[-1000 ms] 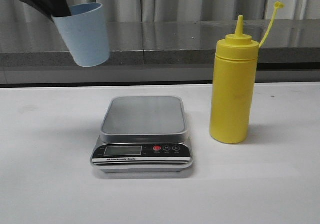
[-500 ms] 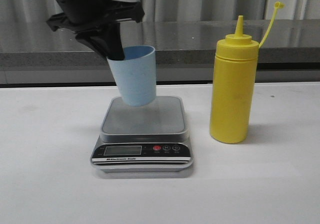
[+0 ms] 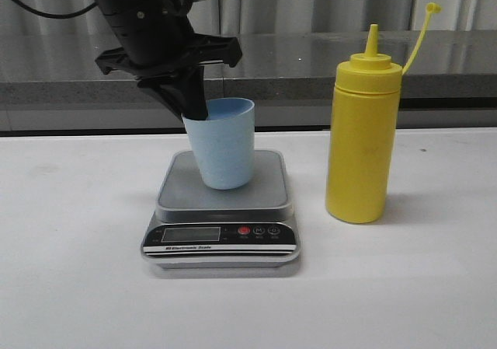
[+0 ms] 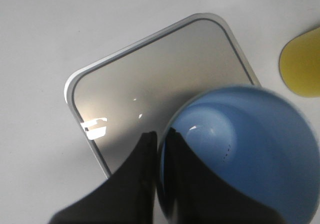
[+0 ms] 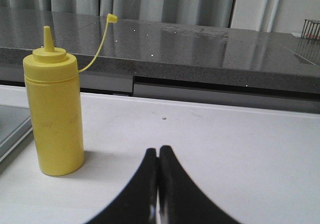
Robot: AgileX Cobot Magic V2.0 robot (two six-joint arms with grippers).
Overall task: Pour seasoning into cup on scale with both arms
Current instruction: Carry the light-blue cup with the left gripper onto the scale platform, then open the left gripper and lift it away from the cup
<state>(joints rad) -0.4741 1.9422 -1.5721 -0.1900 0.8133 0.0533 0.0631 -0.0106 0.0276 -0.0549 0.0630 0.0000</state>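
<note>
The pale blue cup (image 3: 225, 145) is held slightly tilted over the silver scale (image 3: 221, 209), its base at or just above the platform. My left gripper (image 3: 194, 108) is shut on the cup's rim, one finger inside and one outside; the left wrist view shows this pinch (image 4: 161, 139) on the cup (image 4: 250, 149) over the scale platform (image 4: 155, 69). The yellow seasoning bottle (image 3: 361, 143) stands upright on the table right of the scale, cap strap open. In the right wrist view my right gripper (image 5: 158, 151) is shut and empty, apart from the bottle (image 5: 55, 114).
A grey stone counter (image 3: 311, 61) runs along the back behind the white table (image 3: 78, 287). The scale's black front panel with LCD and red button (image 3: 244, 230) faces the front edge.
My left gripper has carried the cup from the upper left down and to the right, onto or just above the scale platform. The bottle has not moved.
</note>
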